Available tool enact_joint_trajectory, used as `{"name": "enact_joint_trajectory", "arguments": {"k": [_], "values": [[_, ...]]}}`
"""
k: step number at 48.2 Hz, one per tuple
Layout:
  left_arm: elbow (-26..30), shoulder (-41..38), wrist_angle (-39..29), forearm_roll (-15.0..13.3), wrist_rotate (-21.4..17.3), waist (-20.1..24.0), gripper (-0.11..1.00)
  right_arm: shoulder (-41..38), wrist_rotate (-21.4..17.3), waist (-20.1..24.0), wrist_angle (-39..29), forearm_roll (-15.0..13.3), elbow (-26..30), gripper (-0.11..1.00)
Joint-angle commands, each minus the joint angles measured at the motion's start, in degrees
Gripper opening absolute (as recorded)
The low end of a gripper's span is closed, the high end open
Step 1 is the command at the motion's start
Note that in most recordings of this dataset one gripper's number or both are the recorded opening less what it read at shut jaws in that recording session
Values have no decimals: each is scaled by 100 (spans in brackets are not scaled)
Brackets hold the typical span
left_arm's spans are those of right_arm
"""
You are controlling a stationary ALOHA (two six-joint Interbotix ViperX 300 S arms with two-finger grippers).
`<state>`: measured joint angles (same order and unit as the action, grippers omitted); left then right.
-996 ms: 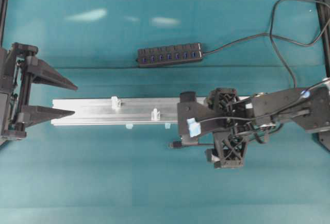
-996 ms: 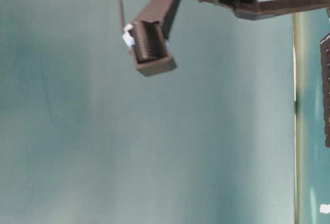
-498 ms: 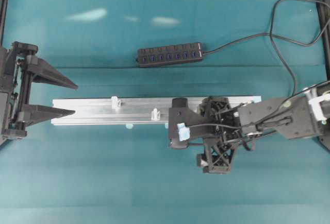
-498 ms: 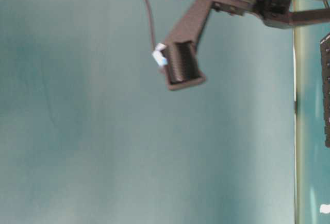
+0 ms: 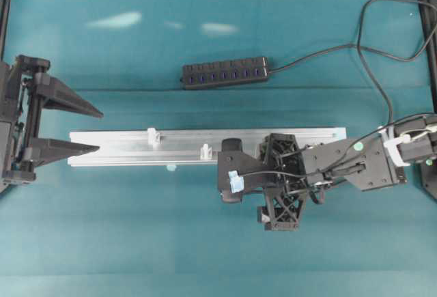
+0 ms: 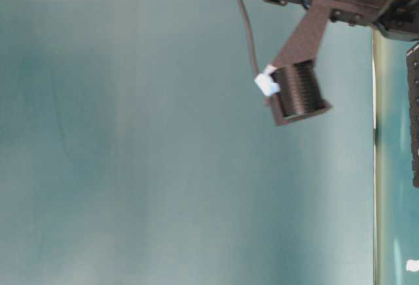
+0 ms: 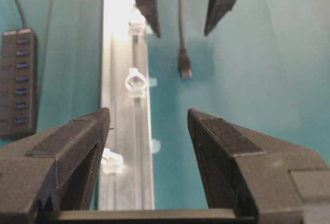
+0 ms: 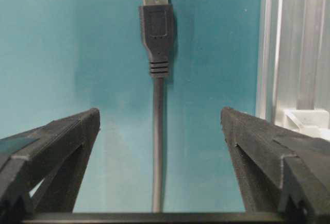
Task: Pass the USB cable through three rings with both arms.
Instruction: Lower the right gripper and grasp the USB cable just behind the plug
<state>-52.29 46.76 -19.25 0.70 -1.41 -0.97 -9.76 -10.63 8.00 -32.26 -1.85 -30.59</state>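
opening step: we see the right claw (image 8: 160, 147) spread wide and empty, straddling the usb cable (image 8: 158, 38) lying on the table (image 5: 136, 242) beside the rail (image 5: 123, 140), centre frame; next, it must close. left claw (image 7: 147, 147) open, empty.

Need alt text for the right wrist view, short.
A black USB cable lies on the teal table, running straight up the middle between the two open fingers of the right hand, its plug at the top. At the right edge runs a silver rail bearing a whitish ring.
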Motion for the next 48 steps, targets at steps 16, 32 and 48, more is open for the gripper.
{"name": "enact_joint_trajectory", "arguments": {"k": [16,32,48], "values": [[105,-18,53,18,26,9,68,-158,-53,9,220,-26,79,69],[88,-26,53,18,26,9,68,-255,-44,9,229,-18,79,68],[88,-26,53,9,35,18,68,-316,-53,9,246,-26,88,50]]}}
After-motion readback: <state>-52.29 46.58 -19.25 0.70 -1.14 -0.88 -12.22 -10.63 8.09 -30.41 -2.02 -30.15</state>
